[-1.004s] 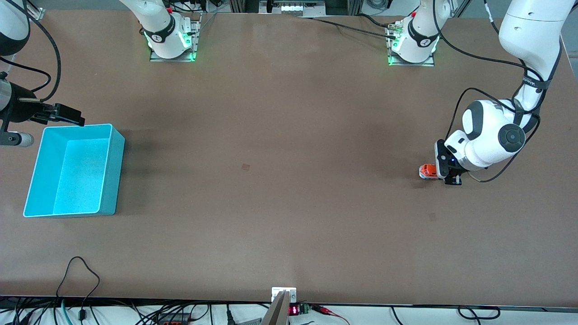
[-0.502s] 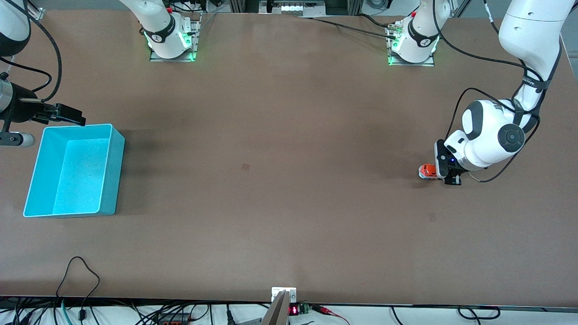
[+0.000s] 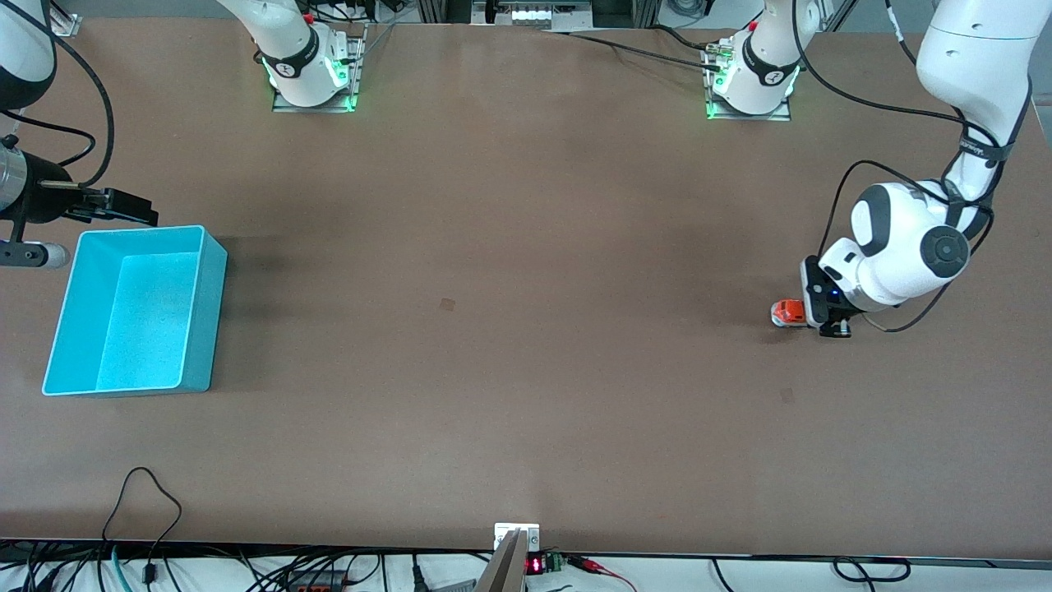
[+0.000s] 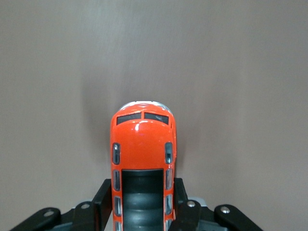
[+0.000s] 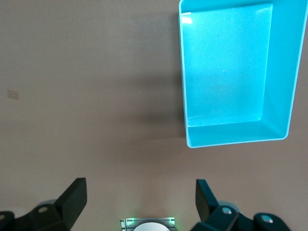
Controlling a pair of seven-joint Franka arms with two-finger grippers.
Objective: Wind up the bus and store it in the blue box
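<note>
The small orange bus (image 3: 786,312) with its dark roof sits low on the brown table near the left arm's end. My left gripper (image 3: 804,315) is shut on its rear half. In the left wrist view both black fingers (image 4: 103,198) press against the sides of the bus (image 4: 142,144), whose nose points away from the gripper (image 4: 142,202). The blue box (image 3: 140,312) stands at the right arm's end and holds nothing. My right gripper (image 3: 123,207) hovers open beside the rim of the box that lies farther from the front camera. In the right wrist view the gripper (image 5: 140,195) is spread wide with the box (image 5: 284,77) in sight.
Both arm bases (image 3: 312,78) (image 3: 749,82) glow green along the table edge farthest from the front camera. Cables (image 3: 148,501) trail over the nearest edge. A small dark mark (image 3: 447,304) lies mid-table. Bare table stretches between bus and box.
The left gripper has dragged the bus a short way toward the left arm's end of the table. The right gripper has barely shifted.
</note>
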